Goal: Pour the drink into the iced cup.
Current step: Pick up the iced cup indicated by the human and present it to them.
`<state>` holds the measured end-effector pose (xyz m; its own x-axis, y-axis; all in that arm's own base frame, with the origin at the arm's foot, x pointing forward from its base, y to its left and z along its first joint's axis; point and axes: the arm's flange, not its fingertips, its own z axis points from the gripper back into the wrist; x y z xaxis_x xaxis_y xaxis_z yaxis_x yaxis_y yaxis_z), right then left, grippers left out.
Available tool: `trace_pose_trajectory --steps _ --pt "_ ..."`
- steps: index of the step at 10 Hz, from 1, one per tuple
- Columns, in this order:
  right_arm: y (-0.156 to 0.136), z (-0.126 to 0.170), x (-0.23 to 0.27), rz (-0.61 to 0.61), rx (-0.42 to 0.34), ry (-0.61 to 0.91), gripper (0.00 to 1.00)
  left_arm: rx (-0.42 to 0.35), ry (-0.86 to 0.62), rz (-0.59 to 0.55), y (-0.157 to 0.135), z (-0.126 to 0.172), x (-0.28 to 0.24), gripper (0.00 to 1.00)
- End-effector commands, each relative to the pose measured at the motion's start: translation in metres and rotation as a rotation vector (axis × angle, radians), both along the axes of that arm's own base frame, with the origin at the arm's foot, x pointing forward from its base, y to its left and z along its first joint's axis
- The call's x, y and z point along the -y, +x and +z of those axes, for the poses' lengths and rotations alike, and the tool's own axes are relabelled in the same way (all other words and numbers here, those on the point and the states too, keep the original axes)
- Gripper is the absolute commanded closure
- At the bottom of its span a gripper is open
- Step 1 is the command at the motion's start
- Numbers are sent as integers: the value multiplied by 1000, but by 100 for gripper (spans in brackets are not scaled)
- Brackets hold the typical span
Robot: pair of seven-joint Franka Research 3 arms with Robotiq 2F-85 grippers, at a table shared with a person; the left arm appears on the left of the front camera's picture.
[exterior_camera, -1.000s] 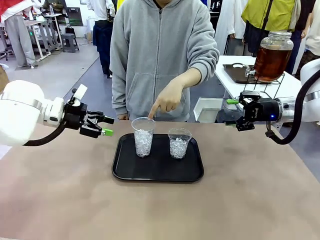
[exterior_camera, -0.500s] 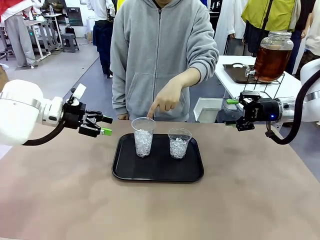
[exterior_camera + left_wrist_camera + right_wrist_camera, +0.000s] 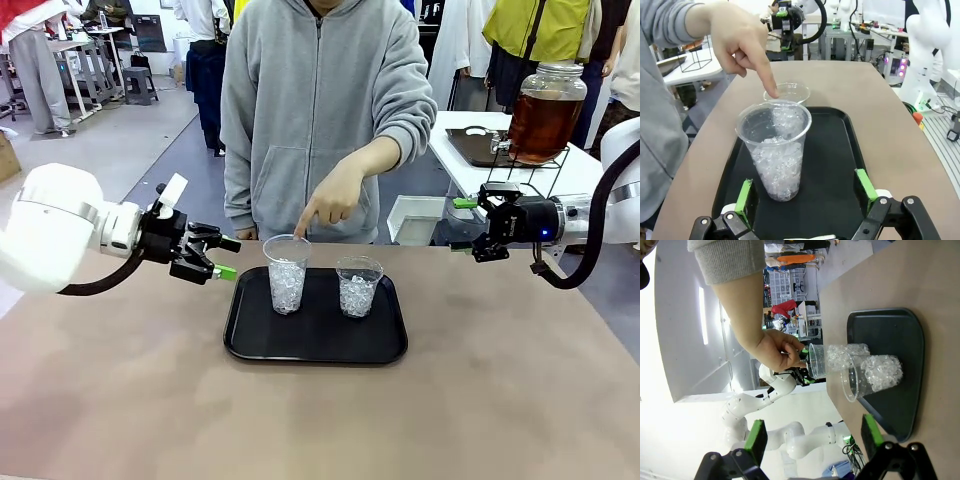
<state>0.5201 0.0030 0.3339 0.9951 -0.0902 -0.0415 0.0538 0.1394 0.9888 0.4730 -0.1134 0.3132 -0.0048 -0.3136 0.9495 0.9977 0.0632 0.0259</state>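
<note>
Front view across the desk, with both wrist views. One black tray lies at the desk's middle and carries two clear plastic cups, each partly filled with ice: a taller cup on the robot's left and a shorter cup just beside it, the two apart. One person in a grey hooded top stands at the far side. One hand points its index finger down at the far rim of the taller cup; whether the fingertip touches the rim cannot be told.

The drink, an amber-brown liquid, fills one large lidded glass jar that stands on a black wire stand on a white side table, behind the right arm and well apart from the cups.

The left gripper hovers above the desk just beside the tray's left edge, jaws spread wide, holding and touching nothing. In the left wrist view the taller cup stands just ahead of the left gripper, in line with the gap between the green pads.

The right gripper hangs off the desk's far right corner, near the side table, jaws likewise wide apart and empty. The right wrist view shows its green pads with both cups well beyond them.
</note>
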Motion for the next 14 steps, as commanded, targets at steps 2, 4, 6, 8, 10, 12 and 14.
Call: trace_pose_trajectory --steps 2,4,6,8,10,12,14 --pt "0 1 0 -1 2 1 0 6 -27 2 14 -19 4 0" --pt "0 1 0 -1 2 1 0 2 -31 20 25 -25 8 0" --pt "0 1 0 -1 2 1 0 7 -23 34 30 -32 15 0" --pt "0 1 0 -1 2 1 0 7 -16 25 33 -40 20 0" --pt "0 1 0 -1 2 1 0 3 -28 18 38 -48 24 0" --pt "0 1 0 -1 2 1 0 1 -43 11 43 -52 32 0" --pt "0 1 0 -1 2 1 0 2 -52 -1 46 -54 38 0"
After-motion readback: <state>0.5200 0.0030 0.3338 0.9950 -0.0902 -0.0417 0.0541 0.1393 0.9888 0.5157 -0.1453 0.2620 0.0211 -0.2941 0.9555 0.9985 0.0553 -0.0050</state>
